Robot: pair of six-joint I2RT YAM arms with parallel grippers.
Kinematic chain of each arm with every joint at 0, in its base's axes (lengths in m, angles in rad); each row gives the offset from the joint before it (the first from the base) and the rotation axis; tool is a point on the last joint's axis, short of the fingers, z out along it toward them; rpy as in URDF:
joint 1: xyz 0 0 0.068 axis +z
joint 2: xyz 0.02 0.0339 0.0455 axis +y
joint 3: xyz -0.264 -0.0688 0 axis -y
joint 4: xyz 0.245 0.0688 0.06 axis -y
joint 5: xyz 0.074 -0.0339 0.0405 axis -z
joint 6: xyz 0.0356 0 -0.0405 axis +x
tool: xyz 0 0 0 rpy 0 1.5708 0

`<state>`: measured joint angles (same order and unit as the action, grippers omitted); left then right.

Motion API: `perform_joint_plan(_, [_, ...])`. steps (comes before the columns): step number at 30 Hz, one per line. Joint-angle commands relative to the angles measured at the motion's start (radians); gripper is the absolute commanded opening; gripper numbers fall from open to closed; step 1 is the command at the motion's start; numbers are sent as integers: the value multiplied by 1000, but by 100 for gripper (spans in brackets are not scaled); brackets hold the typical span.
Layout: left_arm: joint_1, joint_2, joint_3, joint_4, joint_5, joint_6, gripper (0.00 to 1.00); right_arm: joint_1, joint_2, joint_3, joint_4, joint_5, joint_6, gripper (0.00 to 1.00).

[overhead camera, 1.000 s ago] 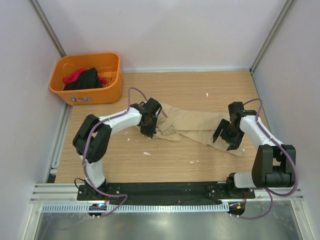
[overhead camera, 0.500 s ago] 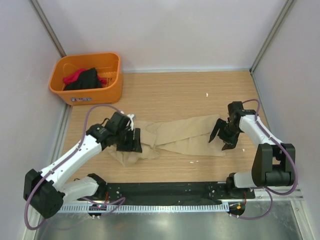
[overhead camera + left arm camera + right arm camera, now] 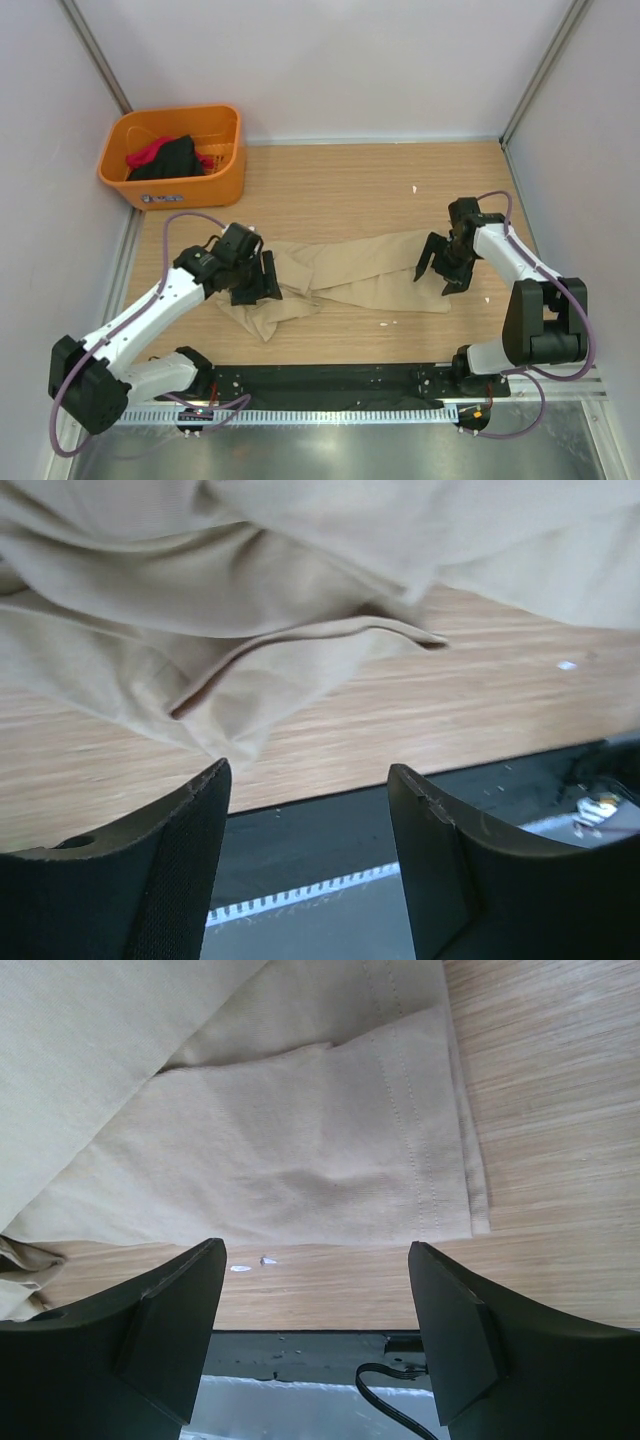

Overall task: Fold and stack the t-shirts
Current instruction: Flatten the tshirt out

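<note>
Pale walls close in a wooden table (image 3: 350,190), seen from above with both arms reaching over it. The left gripper (image 3: 268,280) hovers over the left end of the tan t-shirt (image 3: 350,270), its jaws spread wide with nothing between them. In its wrist view the two dark fingers (image 3: 190,860) frame bare wood and the table's near edge, and the rumpled tan cloth (image 3: 200,580) lies just beyond their tips.

The right gripper (image 3: 436,272) is also spread and empty, poised over the shirt's right end. From its wrist view, a flat panel of the cloth (image 3: 280,1160) with a double-stitched hem lies beyond the fingertips (image 3: 185,1310).

This shirt lies as a long, twisted band near the middle of the table, its long axis running left to right. Its left end is bunched toward the near side, while its hemmed right end lies flat.

Well apart, in the far left corner, an orange basket (image 3: 200,188) holds a black t-shirt (image 3: 172,158) and a red t-shirt (image 3: 148,153).
</note>
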<state>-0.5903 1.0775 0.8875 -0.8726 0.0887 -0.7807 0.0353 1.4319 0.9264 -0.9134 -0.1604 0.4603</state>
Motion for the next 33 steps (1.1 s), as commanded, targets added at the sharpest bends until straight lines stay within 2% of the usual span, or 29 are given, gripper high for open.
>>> perform_joint_plan(1, [6,18,-7,-25,-121,-66,65,-2,-27,-9,4,-16,-22,80])
perform_joint_plan(4, [24,-1,-31,-31,-211,-83,56,-2,-53,-27,11,-36,-28,79])
perform_joint_plan(5, [56,-8,-42,-20,-207,-77,49,-2,-57,-31,10,-39,-31,79])
perform_joint_plan(8, [142,-25,-94,14,-129,-80,45,-2,-65,-32,-1,-41,-48,79])
perform_joint_plan(10, [153,-45,-123,21,-107,-126,47,-2,-74,-29,-1,-39,-55,79])
perform_joint_plan(11, [153,-56,-163,29,-93,-144,56,-2,-74,-29,1,-37,-57,79])
perform_joint_plan(13, [153,-97,-199,41,-95,-204,64,-2,-77,-32,7,-41,-60,79])
perform_joint_plan(15, [153,-119,-242,55,-113,-244,64,-2,-74,-35,13,-47,-58,79])
perform_joint_plan(18, [156,-143,-259,86,-135,-284,62,-2,-76,-46,22,-59,-54,79])
perform_joint_plan(22, [168,-126,-266,129,-116,-275,47,0,-80,-58,22,-65,-60,79])
perform_joint_plan(24, [170,-105,-259,133,-116,-249,45,0,-80,-57,15,-65,-66,79])
perform_joint_plan(28, [169,-85,-242,132,-93,-184,50,0,-88,-60,16,-65,-74,79])
perform_joint_plan(30, [168,-102,-252,123,-96,-177,61,-2,-88,-64,22,-73,-72,79])
perform_joint_plan(33, [168,-132,-300,162,-115,-170,65,-2,-90,-69,28,-79,-71,79])
